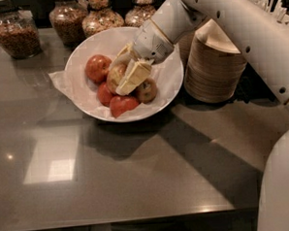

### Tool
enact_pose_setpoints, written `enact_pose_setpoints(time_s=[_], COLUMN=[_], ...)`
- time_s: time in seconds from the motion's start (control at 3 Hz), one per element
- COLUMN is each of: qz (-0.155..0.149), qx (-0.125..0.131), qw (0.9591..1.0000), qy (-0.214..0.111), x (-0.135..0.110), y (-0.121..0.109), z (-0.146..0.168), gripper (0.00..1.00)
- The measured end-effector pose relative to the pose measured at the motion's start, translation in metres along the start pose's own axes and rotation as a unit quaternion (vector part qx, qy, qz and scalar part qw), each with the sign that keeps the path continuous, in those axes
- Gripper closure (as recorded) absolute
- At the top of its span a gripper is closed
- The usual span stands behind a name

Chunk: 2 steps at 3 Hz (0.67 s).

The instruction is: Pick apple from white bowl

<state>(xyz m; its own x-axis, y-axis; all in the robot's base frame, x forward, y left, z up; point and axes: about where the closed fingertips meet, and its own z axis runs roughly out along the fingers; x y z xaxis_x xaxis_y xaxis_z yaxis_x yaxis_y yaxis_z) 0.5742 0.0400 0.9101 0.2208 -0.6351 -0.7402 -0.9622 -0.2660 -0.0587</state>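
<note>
The white bowl [167, 84], lined with crinkled white paper, stands on the grey table at the back centre. My gripper [126, 70] reaches into it from the upper right. Its cream fingers [138, 73] are closed around the golden-yellow, red-blushed apple [114, 76], which sits just above the other fruit. Three red apples [97, 67] [104, 94] [123, 105] and a duller yellowish apple [146, 90] lie in the bowl around it.
A tall stack of beige paper bowls [212, 67] stands right of the white bowl, under my arm. Several glass jars of nuts [15, 34] line the back edge. The grey table [138, 176] stretches toward the front.
</note>
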Motion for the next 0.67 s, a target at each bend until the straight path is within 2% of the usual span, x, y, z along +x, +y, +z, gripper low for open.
enact_pose_setpoints(time_s=[0.33,0.67], qz=[0.000,-0.020], qx=[0.000,0.030], qw=[1.0000,0.9993], qy=[0.000,-0.001], x=[0.000,-0.016], y=[0.000,0.008], z=[0.000,-0.011], gripper=[1.00,1.00])
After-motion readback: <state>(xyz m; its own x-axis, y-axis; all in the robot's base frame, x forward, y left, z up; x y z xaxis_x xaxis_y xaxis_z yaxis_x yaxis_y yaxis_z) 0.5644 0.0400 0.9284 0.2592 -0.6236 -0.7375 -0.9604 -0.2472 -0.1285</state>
